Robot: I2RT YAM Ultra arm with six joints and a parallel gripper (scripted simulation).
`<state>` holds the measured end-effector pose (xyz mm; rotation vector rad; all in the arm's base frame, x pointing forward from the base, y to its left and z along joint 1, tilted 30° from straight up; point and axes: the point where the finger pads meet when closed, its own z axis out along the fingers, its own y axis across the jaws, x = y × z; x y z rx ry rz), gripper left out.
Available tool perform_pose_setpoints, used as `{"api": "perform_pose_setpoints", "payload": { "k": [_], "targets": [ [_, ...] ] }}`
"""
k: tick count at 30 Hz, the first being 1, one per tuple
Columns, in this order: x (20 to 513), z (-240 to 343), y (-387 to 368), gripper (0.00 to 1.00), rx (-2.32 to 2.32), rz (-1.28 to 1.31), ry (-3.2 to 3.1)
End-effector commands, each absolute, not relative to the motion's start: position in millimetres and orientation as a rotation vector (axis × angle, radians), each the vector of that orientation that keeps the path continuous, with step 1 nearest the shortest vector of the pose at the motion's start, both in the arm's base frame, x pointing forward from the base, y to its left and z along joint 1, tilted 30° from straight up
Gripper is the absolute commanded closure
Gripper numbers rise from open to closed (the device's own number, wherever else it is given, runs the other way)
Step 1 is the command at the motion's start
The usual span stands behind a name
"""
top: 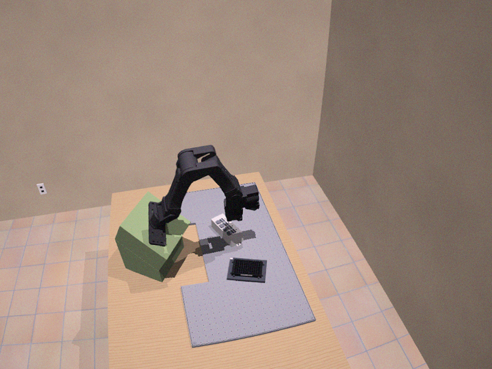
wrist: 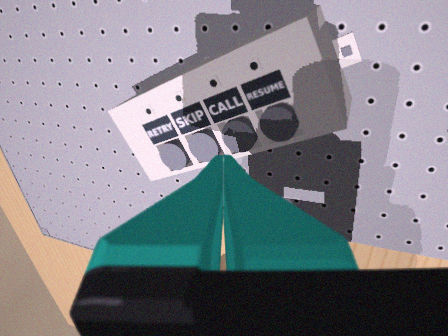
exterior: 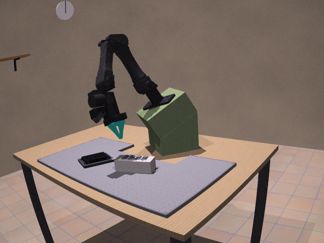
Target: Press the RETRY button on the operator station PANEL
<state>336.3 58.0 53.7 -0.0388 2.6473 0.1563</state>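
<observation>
Wooden table (exterior: 243,154) under grey perforated mat (exterior: 157,188) and green pedestal (exterior: 178,125).

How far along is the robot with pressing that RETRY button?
Done: the pincer is shut with nothing in it, its teal fingers making one pointed tip. In hand: it hangs above the panel, touching nothing; in the wrist view the tip lines up nearer SKIP and CALL than RETRY. Left: shifting over RETRY and pushing down. No lamp looks lit. The well plate sits on its nest.
</observation>
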Motion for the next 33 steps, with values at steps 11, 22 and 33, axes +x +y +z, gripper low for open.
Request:
{"api": "perform_pose_setpoints", "payload": {
  "k": [11,22,33],
  "targets": [
    [318,30,89,1.0,-0.394,-0.29,2.695],
    [313,36,99,1.0,-0.576,-0.496,2.631],
    [316,36,101,1.0,-0.57,-0.488,2.62]
  ]
}}
